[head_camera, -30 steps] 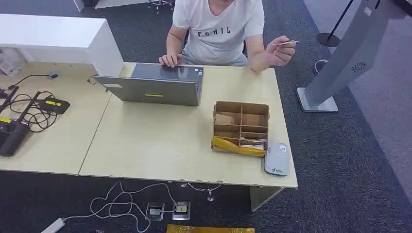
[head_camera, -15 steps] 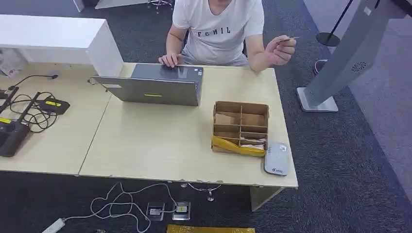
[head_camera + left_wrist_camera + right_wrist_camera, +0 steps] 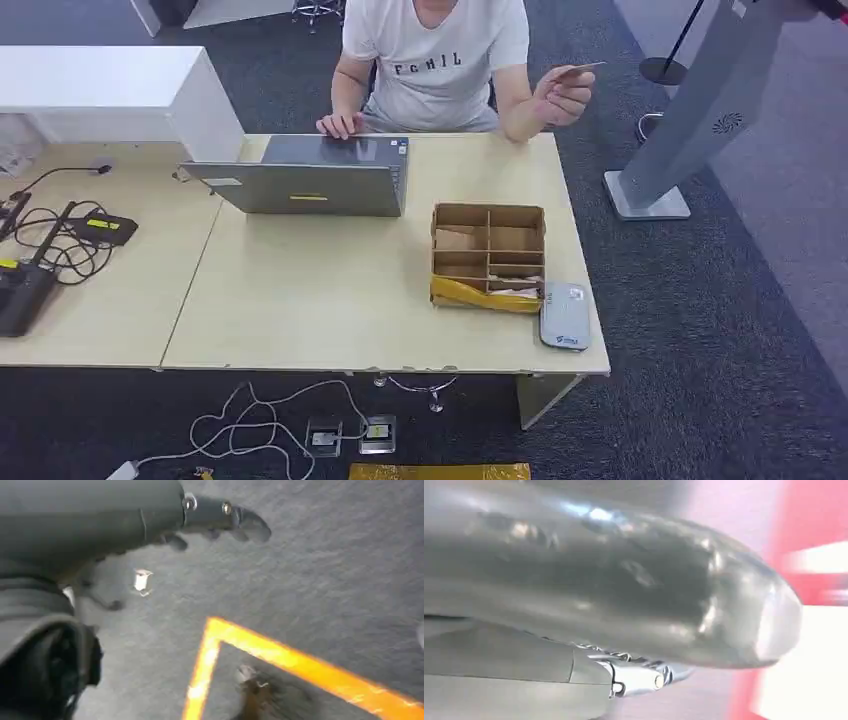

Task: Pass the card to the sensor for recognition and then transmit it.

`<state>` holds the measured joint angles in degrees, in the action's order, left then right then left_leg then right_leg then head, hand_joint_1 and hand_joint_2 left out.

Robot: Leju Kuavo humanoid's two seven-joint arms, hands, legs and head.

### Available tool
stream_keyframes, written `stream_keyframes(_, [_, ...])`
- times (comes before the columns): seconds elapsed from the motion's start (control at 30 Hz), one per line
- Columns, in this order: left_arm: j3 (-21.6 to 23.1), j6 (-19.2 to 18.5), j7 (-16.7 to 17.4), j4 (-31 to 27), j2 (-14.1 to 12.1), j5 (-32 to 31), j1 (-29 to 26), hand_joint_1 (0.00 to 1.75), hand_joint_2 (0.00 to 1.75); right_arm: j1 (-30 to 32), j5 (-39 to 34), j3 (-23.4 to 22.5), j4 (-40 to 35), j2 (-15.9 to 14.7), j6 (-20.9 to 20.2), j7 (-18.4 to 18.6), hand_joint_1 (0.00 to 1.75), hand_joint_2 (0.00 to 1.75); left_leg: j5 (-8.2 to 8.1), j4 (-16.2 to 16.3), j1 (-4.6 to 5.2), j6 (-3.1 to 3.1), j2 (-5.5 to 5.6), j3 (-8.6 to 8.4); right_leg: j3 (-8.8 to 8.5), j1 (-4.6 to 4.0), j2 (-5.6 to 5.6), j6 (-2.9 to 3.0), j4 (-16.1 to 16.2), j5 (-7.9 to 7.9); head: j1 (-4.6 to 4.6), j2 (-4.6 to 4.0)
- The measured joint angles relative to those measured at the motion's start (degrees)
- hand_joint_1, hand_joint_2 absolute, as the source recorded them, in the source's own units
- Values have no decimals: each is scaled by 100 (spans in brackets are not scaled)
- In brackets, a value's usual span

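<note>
Camera has shifted; card (image 3: 575, 71) sits in a person's hand (image 3: 560, 95), left hand (image 3: 150, 515) fingers (image 3: 240, 520) spread (right's unclear).

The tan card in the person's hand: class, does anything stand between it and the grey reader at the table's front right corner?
No. The brown divided cardboard box sits left of the path between the tan card and the grey reader, touching the reader's left edge.

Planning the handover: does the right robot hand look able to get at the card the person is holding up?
Probably not yet. The card is held in the person's hand beyond the table's far edge, while the right robot hand, though raised, isn't over the table.
</note>
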<state>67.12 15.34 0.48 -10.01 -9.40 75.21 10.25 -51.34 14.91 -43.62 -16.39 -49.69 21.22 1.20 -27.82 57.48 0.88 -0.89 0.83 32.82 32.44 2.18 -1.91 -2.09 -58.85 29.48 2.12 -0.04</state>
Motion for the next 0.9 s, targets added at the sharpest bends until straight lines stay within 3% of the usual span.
stream_keyframes(0.03, [0,-11,-18,0,-4,-7,-36,0,0,-134,-11,113,-35,-54,35,15,0,0,0,1,-80,8,53,-25,-61,-81,-48,17,68,-10,-37,0])
stream_keyframes(0.07, [2,-20,-39,0,-15,-9,-72,0,0,-519,-35,211,-37,-95,20,-37,0,0,5,21,-108,37,51,-133,-54,-106,-41,49,87,-38,-146,0])
stream_keyframes(0.1, [4,-28,-61,0,-4,-9,-116,0,0,-812,-74,306,12,-111,-8,-46,0,0,7,18,-71,34,40,-96,-12,-70,-25,45,54,-46,-209,0])
stream_keyframes(0.2, [4,-35,-120,0,37,-52,-144,0,0,-1726,-28,810,-52,-425,-81,-177,0,0,47,16,15,-11,58,-10,112,7,-63,27,0,-47,-181,0])
stream_keyframes(0.3, [4,-50,-140,0,22,-74,-157,0,0,-2242,-11,1258,-131,-596,-138,-184,0,0,32,14,-49,5,72,-19,66,-54,-60,32,37,-43,-190,0])
stream_keyframes(0.43, [4,-83,-170,0,50,-83,-130,0,0,-2657,-79,1624,-168,-627,-363,-250,0,0,9,14,-43,15,-3,-39,63,-49,14,30,38,-45,-188,0])
stream_keyframes(0.53, [4,-92,-173,0,50,-94,-116,0,0,-3157,-155,2075,-225,-557,-612,-324,0,0,9,12,-43,15,-32,-40,62,-50,35,23,38,-56,-190,0])
stream_keyframes(0.63, [4,-92,-173,0,50,-98,-111,0,0,-3544,-201,2568,-284,-386,-608,-308,0,0,10,13,-50,15,-60,-60,60,-56,67,27,39,-66,-184,0])
stream_keyframes(0.9, [4,-92,-173,0,68,-98,-101,0,0,-3844,-361,3359,-310,-249,-612,-374,0,0,18,15,-51,14,-51,-63,53,-57,60,26,39,-71,-188,0])
